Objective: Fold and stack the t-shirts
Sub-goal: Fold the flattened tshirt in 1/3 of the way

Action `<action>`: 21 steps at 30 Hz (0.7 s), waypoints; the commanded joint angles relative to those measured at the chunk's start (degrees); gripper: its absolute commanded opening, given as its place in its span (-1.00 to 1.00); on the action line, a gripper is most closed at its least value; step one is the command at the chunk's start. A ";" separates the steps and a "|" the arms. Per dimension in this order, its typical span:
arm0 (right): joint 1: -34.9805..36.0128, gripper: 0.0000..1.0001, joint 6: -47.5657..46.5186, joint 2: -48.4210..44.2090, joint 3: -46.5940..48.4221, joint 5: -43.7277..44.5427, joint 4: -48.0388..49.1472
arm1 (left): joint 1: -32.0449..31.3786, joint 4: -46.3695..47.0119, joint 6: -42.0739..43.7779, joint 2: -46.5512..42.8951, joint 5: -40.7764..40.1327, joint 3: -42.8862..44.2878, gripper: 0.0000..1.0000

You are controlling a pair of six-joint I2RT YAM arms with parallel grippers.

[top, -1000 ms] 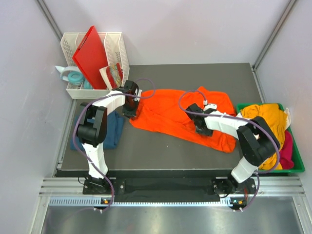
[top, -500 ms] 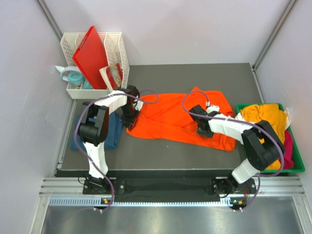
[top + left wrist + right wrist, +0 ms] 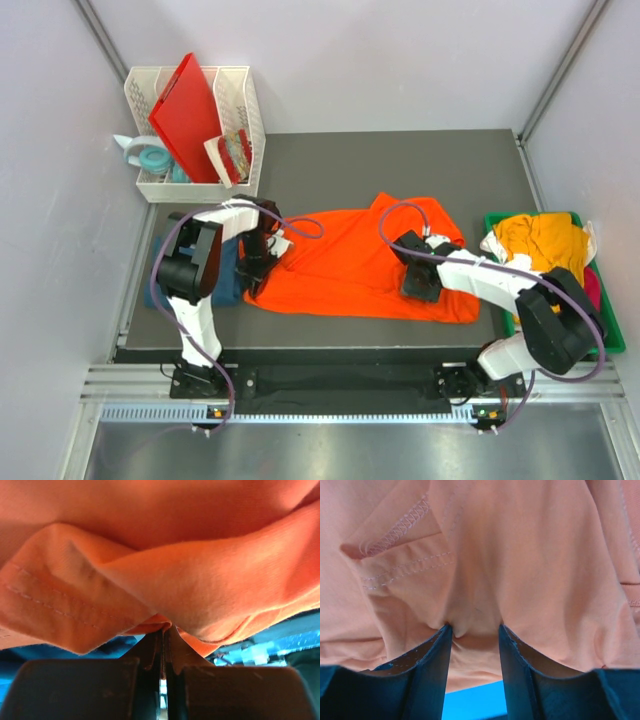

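Note:
A bright orange t-shirt (image 3: 345, 262) lies spread across the middle of the dark mat. My left gripper (image 3: 256, 268) is shut on its left edge; in the left wrist view the gripper (image 3: 162, 628) pinches a thin fold of the orange cloth (image 3: 180, 555). My right gripper (image 3: 421, 281) sits on the shirt's right part. Its fingers (image 3: 436, 650) stand apart with the orange cloth (image 3: 520, 555) sagging between them, not gripped. A dark teal-blue t-shirt (image 3: 228, 272) lies folded at the mat's left edge, partly under my left arm.
A green bin (image 3: 612, 346) at the right holds mustard-yellow (image 3: 545, 238), pink and white shirts. A white basket (image 3: 243, 92) with a red board (image 3: 188, 115) stands at the back left, with a tape roll (image 3: 150, 157) beside it.
Both grippers have pulled the orange t-shirt toward the near edge and a little left. It now lies flatter. The left jaws have closed fully on its edge.

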 commanded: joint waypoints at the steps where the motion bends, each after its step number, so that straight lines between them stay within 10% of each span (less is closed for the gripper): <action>1: 2.85 -0.14 1.71 -2.62 -4.41 -5.00 -10.67 | 0.09 -5.15 4.02 -4.01 -2.07 -2.99 -1.00; 10: 3.83 -0.12 1.81 -10.01 -0.57 1.48 -13.48 | 0.44 -6.54 4.90 -4.98 -0.94 4.25 -0.89; 17: -0.73 0.13 -11.28 -3.70 32.34 11.43 -12.88 | 1.15 -13.76 5.26 -2.10 11.01 36.84 0.09; 21: -6.18 0.15 -17.43 7.18 43.29 10.46 -11.83 | 1.76 -7.98 1.14 0.90 12.33 41.74 0.23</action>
